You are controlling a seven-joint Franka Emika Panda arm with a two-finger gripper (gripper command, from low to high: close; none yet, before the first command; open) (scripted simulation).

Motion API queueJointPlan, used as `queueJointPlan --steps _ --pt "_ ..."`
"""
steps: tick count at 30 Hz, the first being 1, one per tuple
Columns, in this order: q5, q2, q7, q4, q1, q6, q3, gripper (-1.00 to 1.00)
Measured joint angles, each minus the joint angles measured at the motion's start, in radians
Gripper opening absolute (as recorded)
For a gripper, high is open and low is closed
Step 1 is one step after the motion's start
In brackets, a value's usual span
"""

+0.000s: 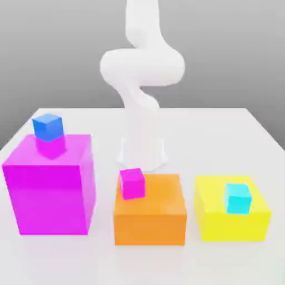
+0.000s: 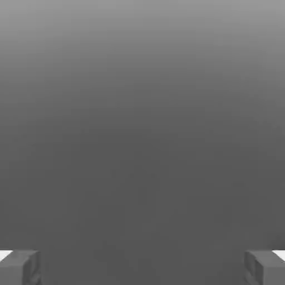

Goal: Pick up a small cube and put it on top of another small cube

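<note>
**A:** Which step is this?

**B:** The very start, I'd judge. The white arm (image 1: pixel 142 67) rears up behind the blocks, and the gripper (image 2: pixel 142 268) is spread wide with nothing between its fingers.

**A:** And the cubes?

**B:** The magenta block (image 1: pixel 50 189) carries a small blue cube (image 1: pixel 47 126), and the orange block (image 1: pixel 150 214) a small magenta cube (image 1: pixel 132 183). The small cyan cube (image 1: pixel 238 198) sits on the yellow block (image 1: pixel 211 214) (my likely pick). Next the arm must reach over and descend astride it

1. The table (image 1: pixel 261 139) is lit brightly and evenly, and soft, faint shadows are cast beside the blocks.
2. No glare is seen; edges are rendered slightly soft.
3. In the hand view, a dim grey gradient is shown, darkened downward.
</note>
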Motion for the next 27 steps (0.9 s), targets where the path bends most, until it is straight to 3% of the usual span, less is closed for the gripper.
queueJointPlan --steps 15,27 --pt "-0.005 0.549 -0.235 0.084 0.172 0.114 0.096 0.00" --pt "-0.105 0.990 -0.355 0.152 0.313 0.201 0.174 0.00"
